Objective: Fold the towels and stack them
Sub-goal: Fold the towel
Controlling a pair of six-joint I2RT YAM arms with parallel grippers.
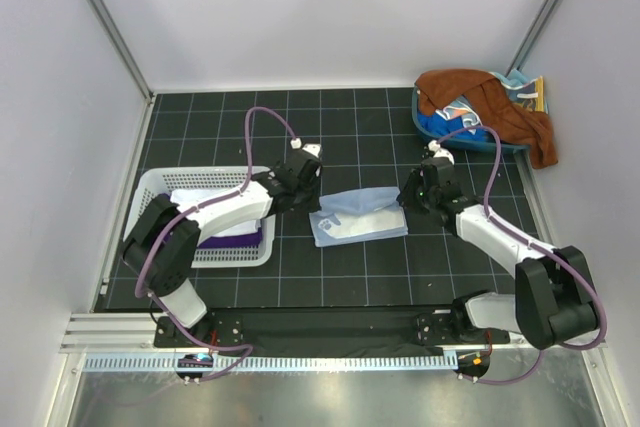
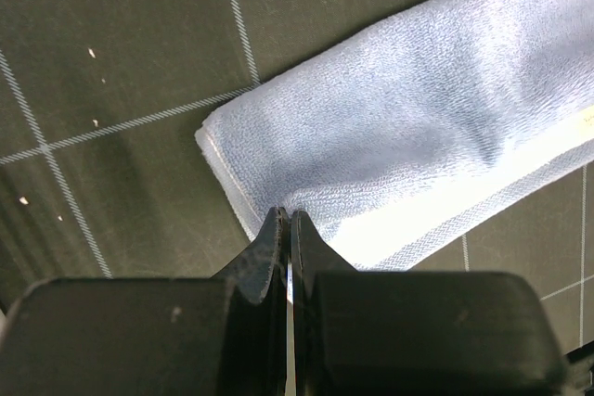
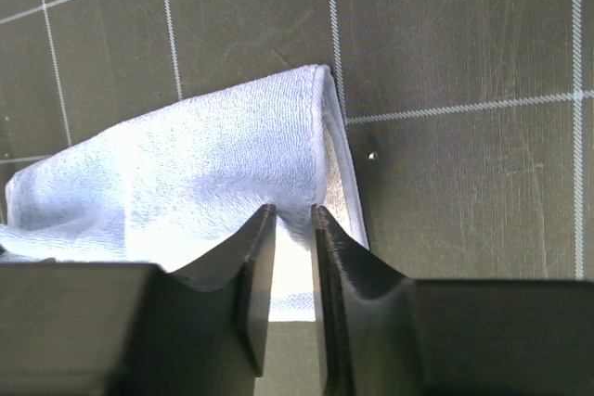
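A light blue towel lies folded in a long band on the dark gridded mat between my two arms. My left gripper is shut on its left end; in the left wrist view the jaws are pressed together on the edge of the towel. At the right end, my right gripper has its jaws slightly apart. In the right wrist view a small ridge of the towel stands between the tips. A rust-brown towel hangs over a bin at the back right.
A white slotted basket at the left holds a white towel on a dark purple one. A blue bin at the back right holds more cloth. Grey walls close in both sides.
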